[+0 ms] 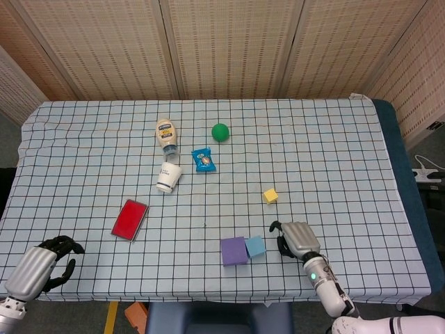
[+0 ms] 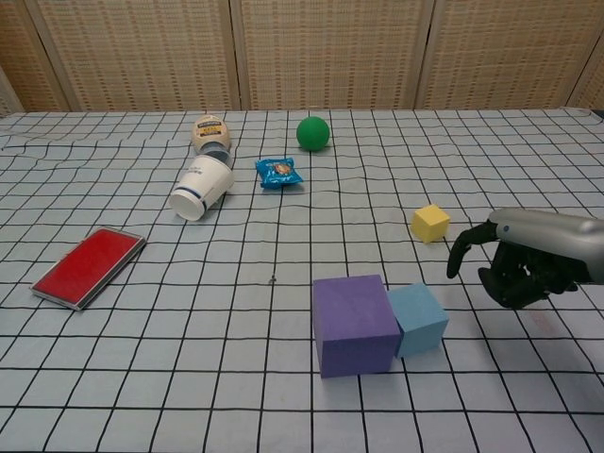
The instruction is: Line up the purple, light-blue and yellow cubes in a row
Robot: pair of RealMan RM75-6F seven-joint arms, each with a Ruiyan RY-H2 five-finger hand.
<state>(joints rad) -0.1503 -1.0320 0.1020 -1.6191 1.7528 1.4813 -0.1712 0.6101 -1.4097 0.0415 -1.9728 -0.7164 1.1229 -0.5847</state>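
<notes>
The purple cube point(image 2: 354, 324) and the smaller light-blue cube point(image 2: 417, 318) sit touching side by side near the table's front; in the head view they are the purple cube point(image 1: 233, 250) and the light-blue cube point(image 1: 255, 245). Farther back and to the right, the yellow cube point(image 2: 430, 223) point(image 1: 270, 195) stands alone. My right hand point(image 2: 519, 269) point(image 1: 295, 239) hovers just right of the light-blue cube, apart from it, holding nothing, thumb out and fingers loosely bent. My left hand point(image 1: 45, 263) rests at the front left corner, empty, fingers apart.
A red flat case point(image 2: 88, 266) lies at the left. A tipped white cup point(image 2: 202, 187), a mayonnaise bottle point(image 2: 210, 132), a blue snack packet point(image 2: 279, 172) and a green ball point(image 2: 313, 133) lie at the back centre. The table's front edge point(image 1: 278, 300) runs close in front of the cubes.
</notes>
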